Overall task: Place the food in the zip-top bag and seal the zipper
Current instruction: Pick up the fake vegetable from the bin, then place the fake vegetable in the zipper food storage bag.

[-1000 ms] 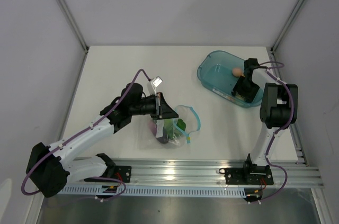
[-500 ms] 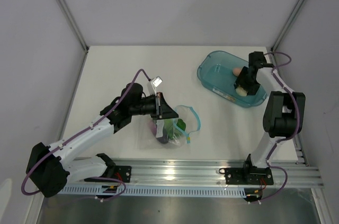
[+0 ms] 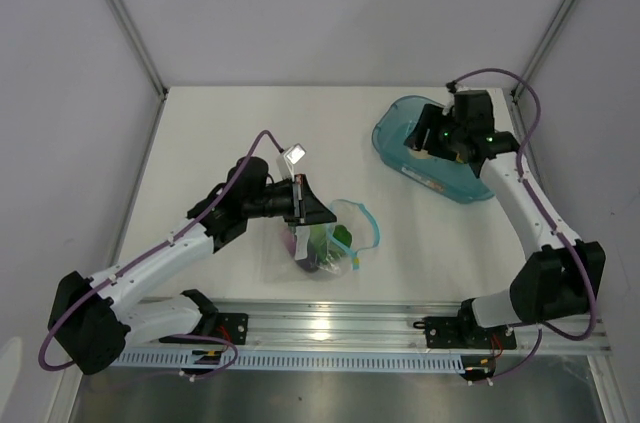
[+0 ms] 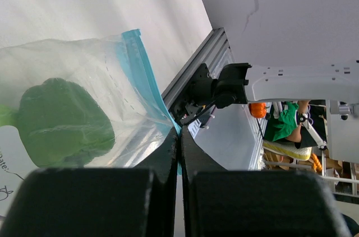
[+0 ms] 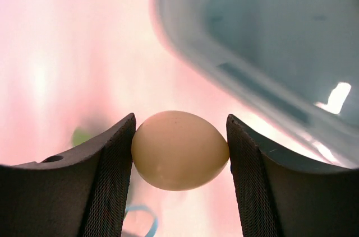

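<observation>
Top view, table (image 3: pixel 220 133).

- 6 o'clock, near half: zip-top bag (image 3: pixel 325 241) lying flat. Green pepper (image 4: pixel 61 125) and a purple piece (image 3: pixel 300 249) sit inside it. The light-blue zipper (image 3: pixel 371 227) curves along the bag's 3 o'clock side, mouth gaping there.
- Left gripper (image 3: pixel 305 205) at the bag's 10 o'clock corner. Wrist view: jaws pressed together on the bag's edge, film pinched between them just beside the zipper strip.
- 1 o'clock, far side: teal tub (image 3: pixel 432 165). Right gripper (image 3: pixel 420 141) is above its 9 o'clock end.
- Right wrist view: both pads clamp the egg-shaped piece (image 5: pixel 179 150), clear of the tub; tub rim blurred beyond.
</observation>
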{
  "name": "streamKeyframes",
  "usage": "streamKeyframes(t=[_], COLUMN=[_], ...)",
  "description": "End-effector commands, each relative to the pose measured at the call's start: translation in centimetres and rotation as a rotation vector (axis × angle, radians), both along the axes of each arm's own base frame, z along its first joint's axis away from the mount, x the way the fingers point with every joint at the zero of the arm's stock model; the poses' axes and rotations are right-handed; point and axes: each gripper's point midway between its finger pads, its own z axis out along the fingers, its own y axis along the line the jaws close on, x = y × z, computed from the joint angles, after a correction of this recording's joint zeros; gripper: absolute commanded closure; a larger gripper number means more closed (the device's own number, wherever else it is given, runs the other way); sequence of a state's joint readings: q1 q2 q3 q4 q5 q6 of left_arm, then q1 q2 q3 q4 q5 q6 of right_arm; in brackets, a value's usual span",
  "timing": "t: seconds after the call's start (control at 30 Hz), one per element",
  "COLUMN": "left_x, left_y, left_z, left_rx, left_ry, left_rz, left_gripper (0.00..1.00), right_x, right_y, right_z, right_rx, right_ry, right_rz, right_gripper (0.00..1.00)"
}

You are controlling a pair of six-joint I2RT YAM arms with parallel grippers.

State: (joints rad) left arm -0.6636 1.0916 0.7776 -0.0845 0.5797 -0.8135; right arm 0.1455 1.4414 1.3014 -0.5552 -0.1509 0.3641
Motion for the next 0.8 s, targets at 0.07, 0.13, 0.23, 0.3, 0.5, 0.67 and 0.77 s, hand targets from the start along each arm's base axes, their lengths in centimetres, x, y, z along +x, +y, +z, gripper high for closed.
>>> streamKeyframes(t=[0.07,0.13,0.23,0.3,0.5,0.67,0.77], left_x=[0.0,0.2,0.5,0.5,0.8,1.0,1.1], left_y=[-0.4,-0.4,-0.7,-0.9,-1.6,-2.0,-2.1], left_z=[2.8,3.2,3.8,3.9,5.2,5.6,5.7], left_rx=[-0.054,-0.059,-0.063,-0.065,-0.1,-0.114,-0.124], left_ry=[-0.035,-0.04,-0.043,-0.037,-0.029,-0.021,-0.011], left_rz=[-0.006,-0.003,-0.004,-0.01,-0.028,-0.033,-0.035], left_gripper=[0.99,0.99,0.99,1.0,0.99,0.99,1.0], right_x=[-5.7,-7.8,-10.1,-11.1,-13.8,-15.1,-15.5], right_y=[8.1,9.8,11.2,11.5,13.4,14.7,15.0], right_z=[4.4,4.5,4.0,4.3,2.6,2.2,2.3], right_rx=[0.071,0.124,0.169,0.18,0.199,0.208,0.212], right_ry=[-0.139,-0.126,-0.108,-0.128,-0.09,-0.078,-0.081], right_rz=[0.29,0.335,0.37,0.382,0.481,0.519,0.532], right_gripper=[1.0,1.0,1.0,1.0,1.0,0.99,0.94])
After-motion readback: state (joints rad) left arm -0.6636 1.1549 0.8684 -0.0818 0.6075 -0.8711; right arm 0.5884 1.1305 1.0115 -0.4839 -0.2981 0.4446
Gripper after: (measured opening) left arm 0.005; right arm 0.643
